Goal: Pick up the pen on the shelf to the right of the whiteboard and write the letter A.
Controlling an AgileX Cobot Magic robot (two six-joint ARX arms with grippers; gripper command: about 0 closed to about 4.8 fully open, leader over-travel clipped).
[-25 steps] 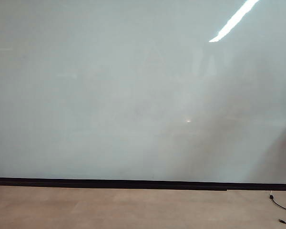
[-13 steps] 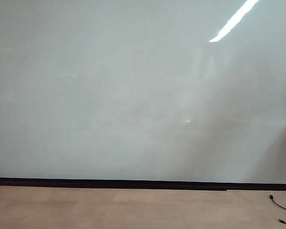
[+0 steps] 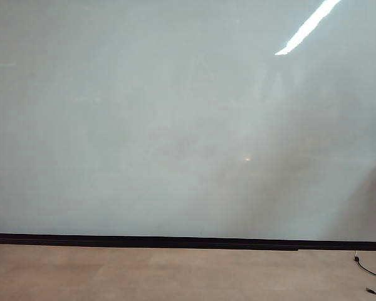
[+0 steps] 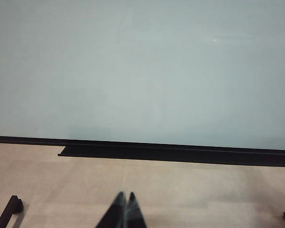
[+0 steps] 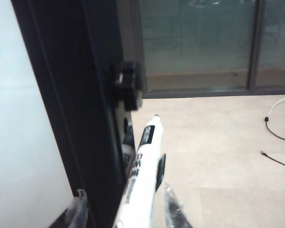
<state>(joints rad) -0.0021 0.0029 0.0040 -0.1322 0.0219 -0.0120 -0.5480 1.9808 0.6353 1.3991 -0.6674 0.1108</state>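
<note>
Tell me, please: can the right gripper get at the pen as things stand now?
Probably yes. In the right wrist view the pen lies between the two fingers of the right gripper, beside the whiteboard's black edge frame, and nothing blocks it. I cannot tell if the fingers already touch it.

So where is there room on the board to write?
The whiteboard is bare all over, down to its black strip. It is tight only at the board's right edge, where the right end effector has the pen. The left end effector hangs shut, away from the board.
</note>
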